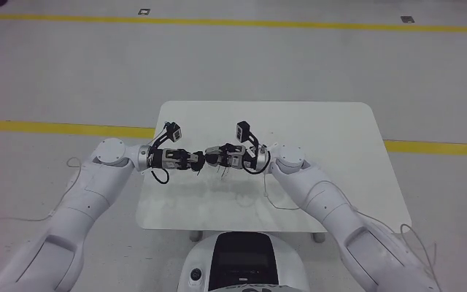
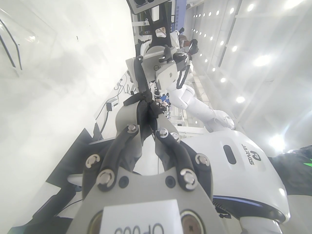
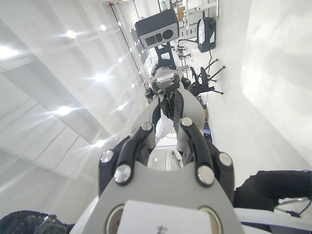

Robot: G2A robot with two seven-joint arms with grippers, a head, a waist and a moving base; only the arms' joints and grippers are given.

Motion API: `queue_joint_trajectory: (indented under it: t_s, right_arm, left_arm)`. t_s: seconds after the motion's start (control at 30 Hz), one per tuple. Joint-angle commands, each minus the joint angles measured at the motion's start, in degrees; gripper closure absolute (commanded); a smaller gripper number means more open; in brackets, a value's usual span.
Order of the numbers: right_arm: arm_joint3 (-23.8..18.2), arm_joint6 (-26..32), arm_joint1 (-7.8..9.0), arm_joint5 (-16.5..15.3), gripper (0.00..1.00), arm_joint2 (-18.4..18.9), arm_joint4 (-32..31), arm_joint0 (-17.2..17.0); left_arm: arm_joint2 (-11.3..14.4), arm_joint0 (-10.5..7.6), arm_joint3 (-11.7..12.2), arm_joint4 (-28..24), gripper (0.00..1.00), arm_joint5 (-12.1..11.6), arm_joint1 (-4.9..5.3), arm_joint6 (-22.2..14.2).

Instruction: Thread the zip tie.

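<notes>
Above the white table (image 1: 314, 131) my two grippers meet tip to tip. The left gripper (image 1: 197, 159) comes in from the left and the right gripper (image 1: 213, 155) from the right. In the left wrist view the left gripper (image 2: 146, 104) is shut on a black zip tie (image 2: 130, 101), which bunches into a dark knot of strap ends at the fingertips. The right gripper (image 3: 170, 95) is still closing, its tips pressed against the same spot. The black strap is mostly hidden between the fingers, and I cannot see the tie's head or tail clearly.
Both grippers hover over the left-middle of the table, with bare tabletop to the right and toward the far edge. Thin cables hang from the wrists (image 1: 222, 171). The floor around has yellow lines (image 1: 233, 23).
</notes>
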Motion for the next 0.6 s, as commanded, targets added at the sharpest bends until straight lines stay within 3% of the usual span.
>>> queue_joint_trajectory:
  t_s: [0.0, 0.07, 0.47, 0.5, 0.53, 0.57]
  right_arm:
    - [0.30, 0.06, -0.12, 0.01, 0.93, -0.02, -0.06, 0.11]
    - [0.62, 0.13, -0.26, -0.05, 1.00, 0.01, -0.09, 0.20]
    - [1.52, 0.34, -0.69, -0.81, 1.00, 0.81, -0.30, 0.07]
    - [1.53, 0.14, -0.69, -0.91, 1.00, 0.95, -0.31, 0.00]
    - [1.52, -0.21, -0.68, -1.06, 1.00, 1.19, -0.29, -0.12]
    - [1.46, -0.41, -0.67, -1.15, 1.00, 1.37, -0.25, -0.23]
  left_arm:
    - [0.00, 0.00, 0.00, 0.00, 1.00, 0.00, 0.00, 0.00]
    - [0.00, 0.00, 0.00, 0.00, 1.00, 0.00, 0.00, 0.00]
    - [0.00, 0.00, 0.00, 0.00, 1.00, 0.00, 0.00, 0.00]
    - [0.00, 0.00, 0.00, 0.00, 0.95, 0.00, 0.00, 0.00]
    - [0.00, 0.00, 0.00, 0.00, 0.65, 0.00, 0.00, 0.00]
    - [0.00, 0.00, 0.00, 0.00, 0.53, 0.00, 0.00, 0.00]
